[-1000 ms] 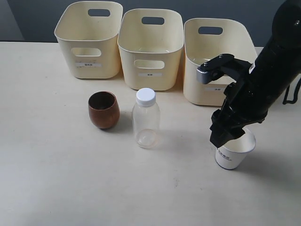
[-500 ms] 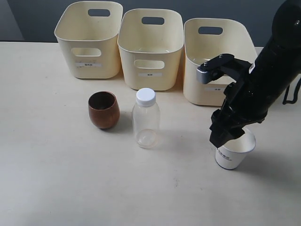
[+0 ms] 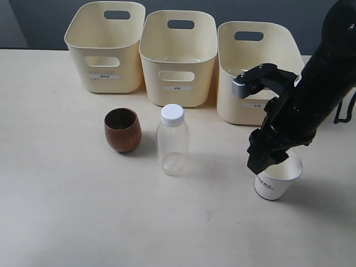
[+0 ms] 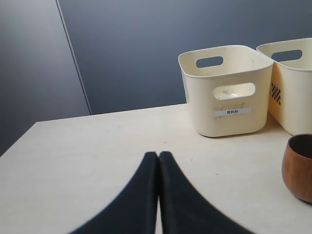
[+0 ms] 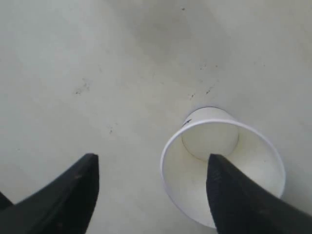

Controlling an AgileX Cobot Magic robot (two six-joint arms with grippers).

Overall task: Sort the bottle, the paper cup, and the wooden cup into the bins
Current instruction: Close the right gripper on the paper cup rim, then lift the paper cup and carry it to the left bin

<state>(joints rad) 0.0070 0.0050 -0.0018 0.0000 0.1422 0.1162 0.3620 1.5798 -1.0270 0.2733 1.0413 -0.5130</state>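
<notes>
The pale table (image 3: 67, 211) fills most of the exterior view, and along its far edge stand the three cream-yellow bins (image 3: 178, 55) in a row, each upright with a cut-out handle and a small white label on its front. The black right arm (image 3: 317, 94) reaches in from the right edge in front of the right-hand bin, and its right gripper (image 3: 272, 161) hangs at the rim of the paper cup (image 3: 273, 183), which stands upright on the table toward the near right, well apart from the other things. From outside the dark fingers hide how they sit; the right wrist view shows it: the jaws are spread wide, one finger over the cup's open mouth (image 5: 222, 170), the other outside it over bare table. The clear bottle (image 3: 172, 142) with its white cap stands upright near the middle of the table in front of the middle bin, and the wooden cup (image 3: 122, 129) stands just beside it on the left, not touching. The left gripper (image 4: 158, 161) appears only in the left wrist view, its two dark fingers pressed together with nothing between them, high over the table, with the left-hand bin (image 4: 226, 87) and an edge of the wooden cup (image 4: 298, 168) beyond.
</notes>
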